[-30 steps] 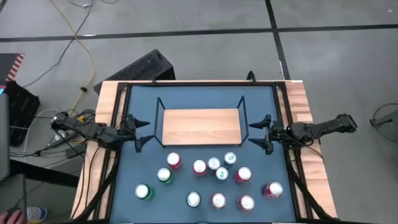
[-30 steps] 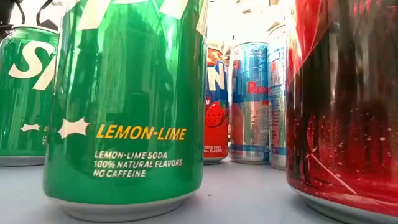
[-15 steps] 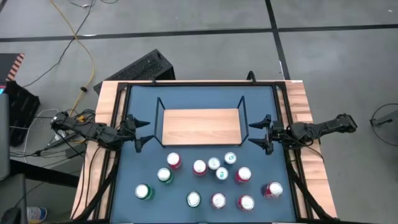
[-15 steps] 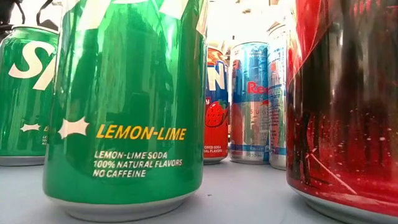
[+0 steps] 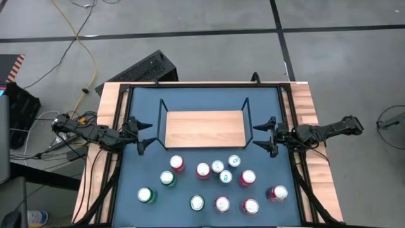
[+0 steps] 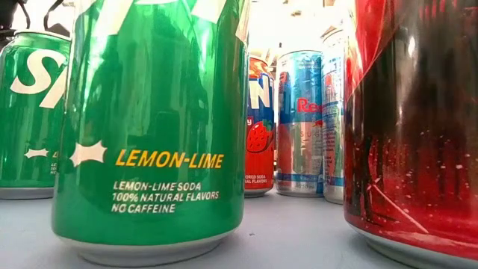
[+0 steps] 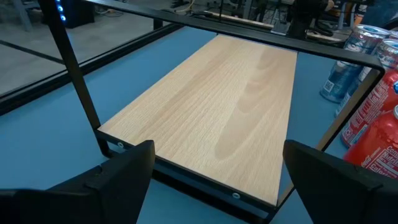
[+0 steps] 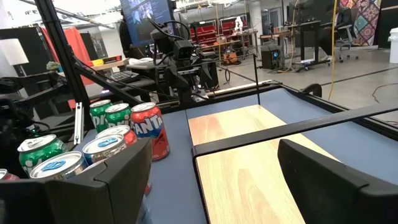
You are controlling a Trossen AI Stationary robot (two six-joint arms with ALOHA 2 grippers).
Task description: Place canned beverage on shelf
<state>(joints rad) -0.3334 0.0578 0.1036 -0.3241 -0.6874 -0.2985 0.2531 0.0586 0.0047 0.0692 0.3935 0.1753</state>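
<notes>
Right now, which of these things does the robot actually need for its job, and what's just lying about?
For the job:
shelf, bare
cans standing in front of it
left tool and right tool, open, at the shelf's ends

Lying about:
yellow cable on the floor
black case behind the table

The shelf [image 5: 204,128] at the centre of the high view is pale light-wood with a fine grain, framed at each end by thin black wire. Under it the table [image 5: 190,101] is dark blue, bordered by lighter wood strips at left and right. The cans in the lower half show silver tops with red or green sides. In the low view, a large green can [image 6: 153,127] at left carries yellow "LEMON-LIME" lettering and a white star; a deep red can [image 6: 414,119] fills the right edge; a blue-and-silver can [image 6: 300,123] stands mid-frame.
</notes>
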